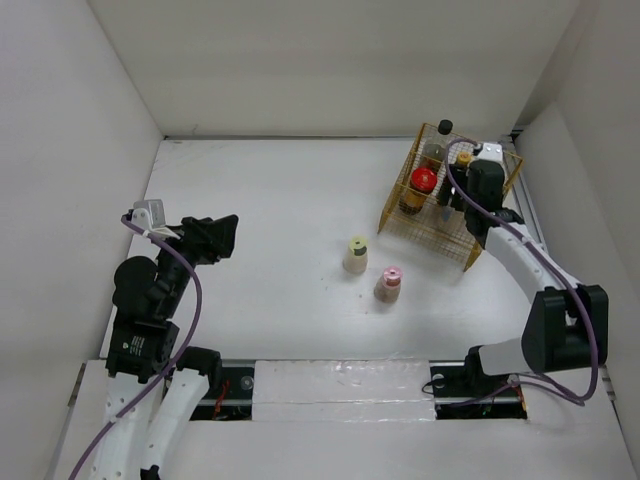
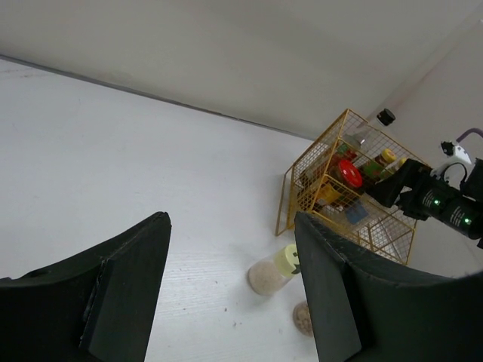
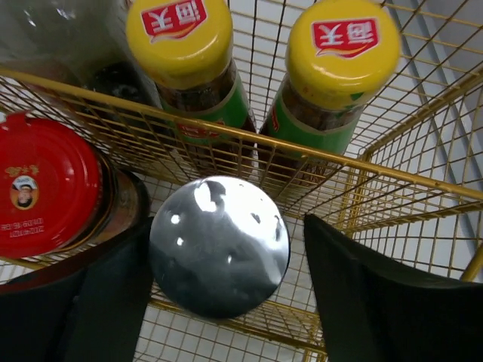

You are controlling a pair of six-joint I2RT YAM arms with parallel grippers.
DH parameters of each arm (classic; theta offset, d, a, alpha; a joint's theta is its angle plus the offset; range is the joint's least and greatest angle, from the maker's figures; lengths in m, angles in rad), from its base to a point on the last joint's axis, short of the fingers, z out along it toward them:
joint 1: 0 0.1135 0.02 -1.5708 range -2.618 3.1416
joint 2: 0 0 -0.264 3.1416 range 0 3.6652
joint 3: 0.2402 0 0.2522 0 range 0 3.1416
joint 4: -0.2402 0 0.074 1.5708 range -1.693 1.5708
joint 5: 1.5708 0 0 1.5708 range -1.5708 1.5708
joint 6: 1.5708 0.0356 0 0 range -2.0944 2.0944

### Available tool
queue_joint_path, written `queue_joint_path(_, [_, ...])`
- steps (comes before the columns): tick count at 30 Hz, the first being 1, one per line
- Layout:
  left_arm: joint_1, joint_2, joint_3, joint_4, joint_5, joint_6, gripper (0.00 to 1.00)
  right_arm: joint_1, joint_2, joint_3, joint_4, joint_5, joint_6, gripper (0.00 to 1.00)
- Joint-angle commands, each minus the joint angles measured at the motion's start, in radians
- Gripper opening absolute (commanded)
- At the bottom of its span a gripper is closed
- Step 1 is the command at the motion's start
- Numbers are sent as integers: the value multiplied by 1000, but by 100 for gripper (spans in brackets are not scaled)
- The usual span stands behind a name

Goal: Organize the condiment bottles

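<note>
In the gold wire basket [image 1: 396, 190], well apart from the left gripper [image 2: 230, 286] hanging spread and empty, the right gripper [image 3: 226, 290] stood with jaws parted around the silver-capped jar [image 3: 219, 241], so lifting straight up, clear of the two yellow-capped bottles [image 3: 343, 49] just beside, seemed safest.

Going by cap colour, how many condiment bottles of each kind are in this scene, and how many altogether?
Tall clear bottle with black cap: 1
Green-labelled bottles with yellow caps: 2
Jar with red lid: 1
Bottle with silver cap: 1
Small bottle with pale-green cap: 1
Small bottle with pink cap: 1
Total: 7
</note>
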Motion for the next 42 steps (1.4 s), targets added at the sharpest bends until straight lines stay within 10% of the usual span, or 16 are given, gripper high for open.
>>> queue_joint_path(1, [-5, 6, -3, 49, 15, 13, 62, 15, -104, 15, 113, 5, 19, 85])
queue_joint_path(12, [-5, 6, -3, 49, 25, 13, 62, 312, -362, -25, 107, -218, -1, 83])
queue_joint_path(19, [-5, -3, -3, 49, 15, 13, 63, 599, -334, -97, -39, -62, -21, 79])
queue_joint_path(29, [-5, 17, -3, 58, 37, 13, 63, 621, -123, -172, 27, -182, 4, 88])
queue_joint_path(42, [-5, 26, -3, 58, 46, 13, 63, 650, 80, -77, 119, -172, -7, 72])
